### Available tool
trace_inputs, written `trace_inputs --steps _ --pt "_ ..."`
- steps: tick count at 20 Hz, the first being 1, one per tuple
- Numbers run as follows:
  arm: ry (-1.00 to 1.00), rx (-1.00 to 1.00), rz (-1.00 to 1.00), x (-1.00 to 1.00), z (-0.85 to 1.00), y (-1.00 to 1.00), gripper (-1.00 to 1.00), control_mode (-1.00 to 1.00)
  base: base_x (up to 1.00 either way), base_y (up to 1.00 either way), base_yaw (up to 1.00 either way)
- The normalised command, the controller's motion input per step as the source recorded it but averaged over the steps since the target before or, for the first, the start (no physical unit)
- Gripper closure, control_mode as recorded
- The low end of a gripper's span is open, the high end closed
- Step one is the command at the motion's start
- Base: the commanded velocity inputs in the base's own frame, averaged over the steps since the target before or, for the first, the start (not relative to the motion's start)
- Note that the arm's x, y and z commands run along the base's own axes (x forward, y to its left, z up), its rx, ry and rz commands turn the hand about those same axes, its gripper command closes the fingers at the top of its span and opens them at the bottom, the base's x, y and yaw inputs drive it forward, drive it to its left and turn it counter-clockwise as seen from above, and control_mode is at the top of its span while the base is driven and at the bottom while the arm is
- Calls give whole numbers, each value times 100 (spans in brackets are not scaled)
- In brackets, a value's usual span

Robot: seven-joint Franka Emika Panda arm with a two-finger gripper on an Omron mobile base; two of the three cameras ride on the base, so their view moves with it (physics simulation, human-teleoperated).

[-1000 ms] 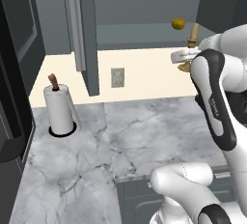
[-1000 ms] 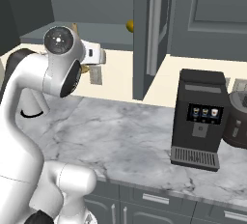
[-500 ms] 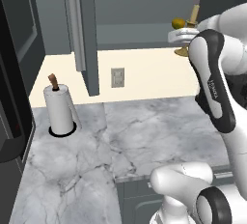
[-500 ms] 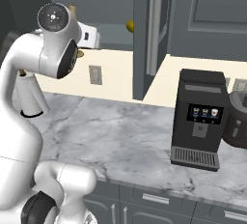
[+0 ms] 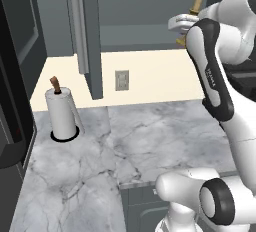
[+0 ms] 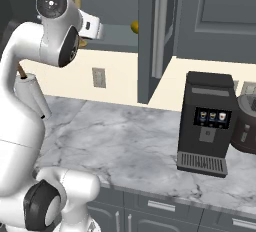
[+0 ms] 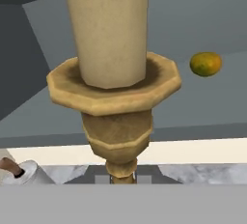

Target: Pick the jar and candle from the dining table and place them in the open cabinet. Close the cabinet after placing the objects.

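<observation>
The jaws are clenched on the candle [image 7: 112, 35] low at its brass holder, its long axis upright; it hangs at the cabinet [image 5: 145, 31] mouth, the inner shelf just ahead and below; the arm must reach forward.

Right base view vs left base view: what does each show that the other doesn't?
Right base view alone: a black coffee machine on the counter, a dark round appliance beside it at the frame's edge, and a small yellow-orange fruit on the cabinet shelf.

Left base view alone: a dark tall appliance along the left edge.

Both: the candle raised at the open cabinet, the open cabinet door, the wall outlet, the paper towel roll and the marble counter.
</observation>
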Motion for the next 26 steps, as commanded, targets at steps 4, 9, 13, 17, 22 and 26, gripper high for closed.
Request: trace_inputs --steps 4,9,13,17,22,26 --pt "-3 3 -5 38 2 0 100 -100 0 0 0" --pt "-2 1 -2 43 0 0 100 -100 0 0 0" --pt "0 0 0 47 0 2 100 -100 0 0 0" --pt "1 0 0 54 0 2 100 -100 0 0 0" --pt "1 0 0 55 -3 5 100 -100 0 0 0" --pt "2 0 0 57 -11 9 100 -100 0 0 0"
